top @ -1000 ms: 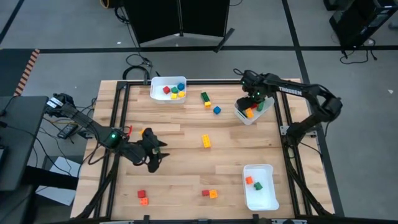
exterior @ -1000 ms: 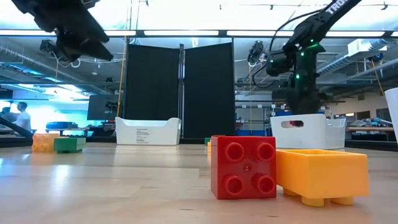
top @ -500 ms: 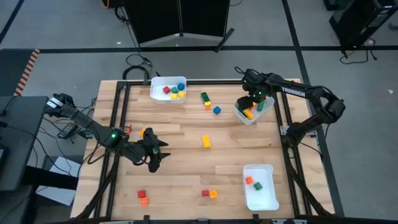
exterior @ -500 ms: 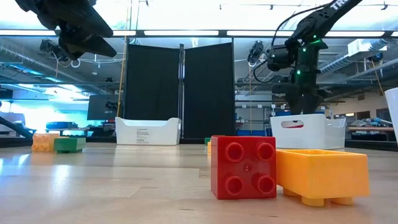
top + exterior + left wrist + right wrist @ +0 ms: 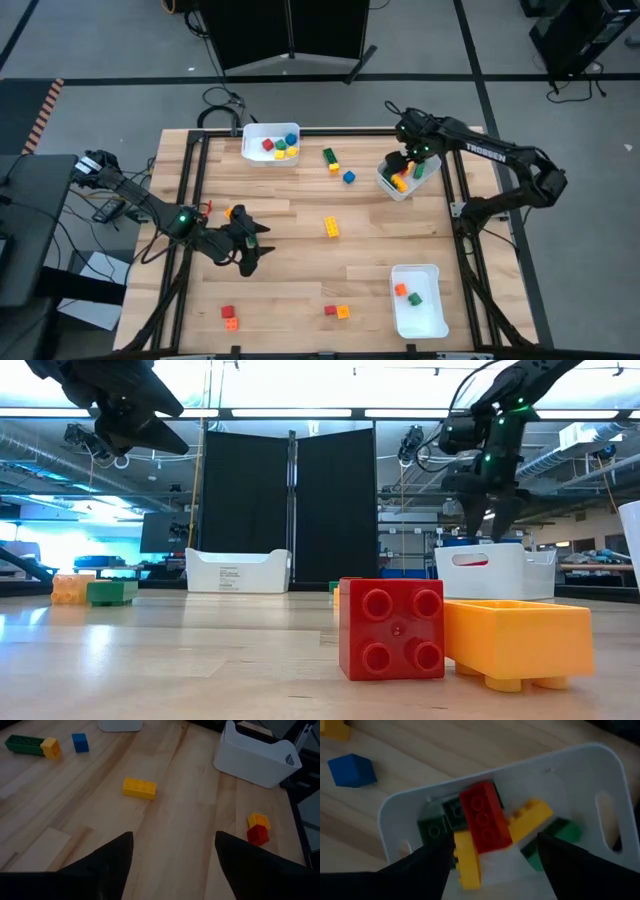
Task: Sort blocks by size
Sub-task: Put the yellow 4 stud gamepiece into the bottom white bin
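Blocks lie scattered on the wooden table: a yellow brick (image 5: 331, 228) (image 5: 139, 788) at mid-table, a green-and-yellow pair (image 5: 330, 158), a blue cube (image 5: 348, 177), and red and orange ones (image 5: 337, 311) (image 5: 229, 316) near the front edge. My right gripper (image 5: 408, 168) (image 5: 495, 865) hangs open above the far right white bin (image 5: 560, 765). In that bin a red brick (image 5: 485, 817) lies on top of yellow and green blocks. My left gripper (image 5: 252, 256) (image 5: 172, 865) hovers open over the left half of the table, empty.
A white bin (image 5: 270, 142) holding several blocks stands at the far edge. Another bin (image 5: 418, 300) with an orange and a green block stands at the near right. An orange block (image 5: 229, 212) lies beside my left arm. Bare wood lies around the yellow brick.
My right gripper has risen out of the far right bin and now hangs above its rim, with the fingers spread wider than before. The blocks in the bin stay where they were.
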{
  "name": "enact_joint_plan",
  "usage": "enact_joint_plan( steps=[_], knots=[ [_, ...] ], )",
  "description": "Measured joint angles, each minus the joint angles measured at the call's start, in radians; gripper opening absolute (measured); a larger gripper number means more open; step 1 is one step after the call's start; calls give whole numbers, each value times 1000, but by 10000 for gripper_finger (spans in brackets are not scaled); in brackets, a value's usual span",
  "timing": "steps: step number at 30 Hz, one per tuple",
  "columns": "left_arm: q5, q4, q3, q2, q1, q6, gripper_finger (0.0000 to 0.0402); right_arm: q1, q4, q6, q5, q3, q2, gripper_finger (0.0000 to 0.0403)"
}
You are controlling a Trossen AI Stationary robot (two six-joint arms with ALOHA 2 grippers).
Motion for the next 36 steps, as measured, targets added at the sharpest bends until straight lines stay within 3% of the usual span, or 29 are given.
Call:
enact_joint_plan(
  steps=[14,22,36],
  knots=[
    [29,-14,0,-1,16,7,291,46,-93,67,0,1,-198,299],
    [140,-235,0,-2,77,-79,272,101,-91,109,0,1,-246,296],
    [262,-553,0,-2,102,-75,261,159,-90,125,2,1,-242,293]
  ],
)
